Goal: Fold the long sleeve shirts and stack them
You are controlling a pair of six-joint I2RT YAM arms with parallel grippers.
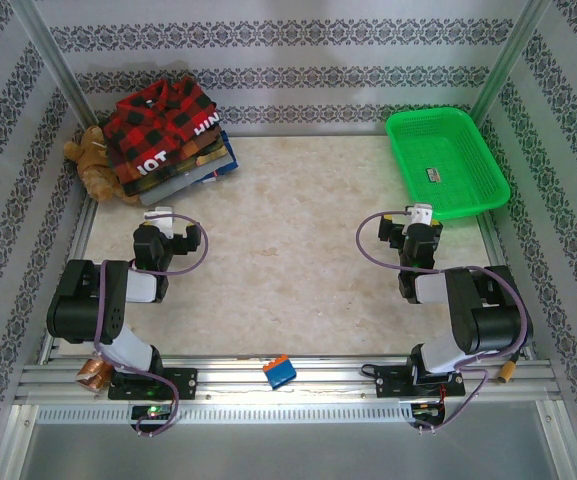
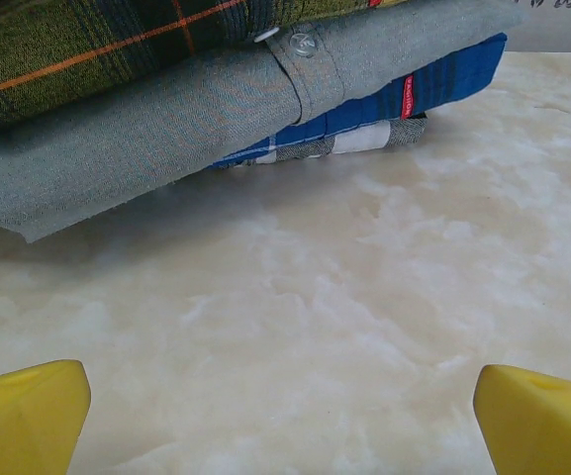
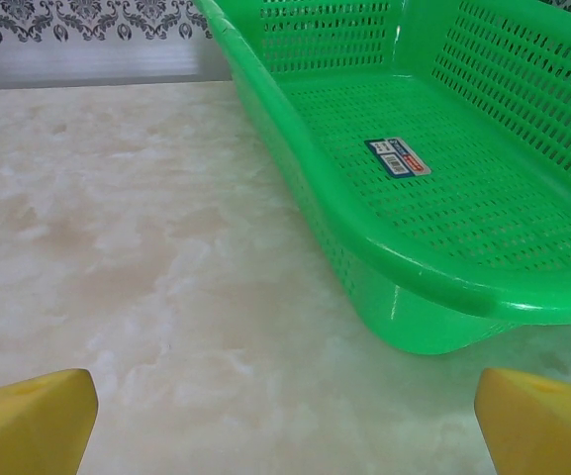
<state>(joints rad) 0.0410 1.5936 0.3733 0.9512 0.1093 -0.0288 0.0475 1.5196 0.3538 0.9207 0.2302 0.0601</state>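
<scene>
The long sleeve shirts lie folded in one stack (image 1: 173, 150) at the table's back left corner. A red-and-black check shirt (image 1: 163, 122) with white lettering is on top. In the left wrist view the stack's lower layers show: a green plaid shirt (image 2: 67, 49), a grey-blue one (image 2: 166, 139) and a blue plaid one (image 2: 414, 94). My left gripper (image 1: 158, 215) (image 2: 280, 411) hangs open just in front of the stack, its yellow fingertips (image 2: 28, 421) wide apart over bare table. My right gripper (image 1: 423, 215) (image 3: 285, 416) is open too, close to the basket's near corner, with nothing between its fingers.
A green plastic basket (image 1: 404, 165) (image 3: 433, 317) holding nothing but a label stands at the back right. A brown teddy bear (image 1: 93, 165) leans against the stack's left side. A small blue-and-orange object (image 1: 279, 372) sits on the front rail. Patterned walls enclose the table.
</scene>
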